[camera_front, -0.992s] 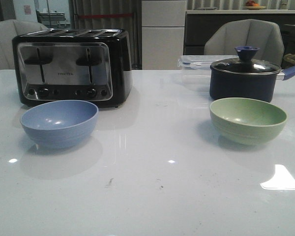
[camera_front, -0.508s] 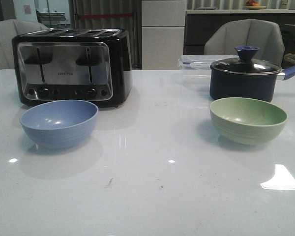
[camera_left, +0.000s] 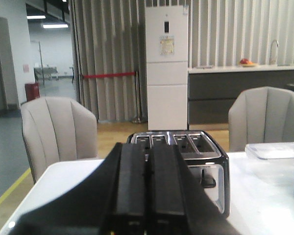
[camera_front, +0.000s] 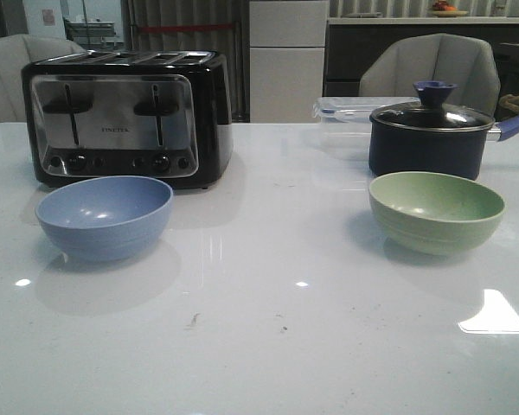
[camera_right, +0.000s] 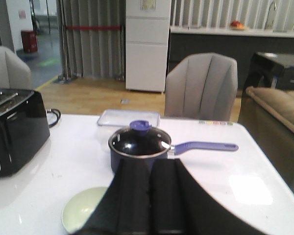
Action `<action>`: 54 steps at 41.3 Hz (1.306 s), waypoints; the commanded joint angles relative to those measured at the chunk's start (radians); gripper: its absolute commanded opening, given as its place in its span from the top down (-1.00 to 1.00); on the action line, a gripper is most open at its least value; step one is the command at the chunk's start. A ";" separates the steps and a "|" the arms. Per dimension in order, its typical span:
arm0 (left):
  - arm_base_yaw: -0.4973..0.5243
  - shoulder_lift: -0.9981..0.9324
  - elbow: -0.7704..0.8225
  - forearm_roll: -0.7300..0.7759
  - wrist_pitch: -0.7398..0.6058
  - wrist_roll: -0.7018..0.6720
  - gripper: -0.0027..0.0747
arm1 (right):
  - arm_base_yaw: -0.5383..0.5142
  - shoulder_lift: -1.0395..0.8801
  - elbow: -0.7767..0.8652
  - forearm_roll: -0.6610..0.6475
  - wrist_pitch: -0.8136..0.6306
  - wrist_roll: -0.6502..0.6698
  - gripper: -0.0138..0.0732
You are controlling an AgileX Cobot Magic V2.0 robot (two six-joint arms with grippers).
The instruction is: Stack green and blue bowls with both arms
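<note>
The light blue bowl (camera_front: 105, 216) sits upright on the white table at the left, in front of the toaster. The pale green bowl (camera_front: 436, 210) sits upright at the right, in front of the navy pot. Neither arm shows in the front view. In the left wrist view my left gripper (camera_left: 147, 149) is shut and empty, high above the table and facing the toaster; the blue bowl is out of that view. In the right wrist view my right gripper (camera_right: 150, 169) is shut and empty above the green bowl (camera_right: 83, 209), whose edge shows beside the fingers.
A black and chrome toaster (camera_front: 125, 117) stands at the back left. A dark navy lidded pot (camera_front: 430, 134) with a blue handle stands at the back right, with a clear lidded container (camera_front: 346, 112) behind it. Grey chairs stand beyond the table's far edge.
</note>
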 commanded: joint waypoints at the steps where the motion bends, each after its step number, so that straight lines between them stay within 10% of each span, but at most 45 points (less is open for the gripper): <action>1: 0.002 0.110 -0.105 -0.007 0.043 -0.007 0.69 | -0.004 0.123 -0.103 -0.002 0.044 -0.002 0.56; 26: 0.002 0.421 -0.135 -0.007 0.326 -0.007 0.67 | -0.004 0.499 -0.074 -0.002 0.294 -0.002 0.52; 37: 0.002 0.472 -0.135 -0.007 0.322 -0.007 -0.34 | -0.004 0.594 -0.074 -0.002 0.295 -0.002 -0.45; 54: 0.002 0.479 -0.135 -0.007 0.322 -0.007 -0.38 | -0.004 0.920 -0.185 0.133 0.125 -0.002 -0.54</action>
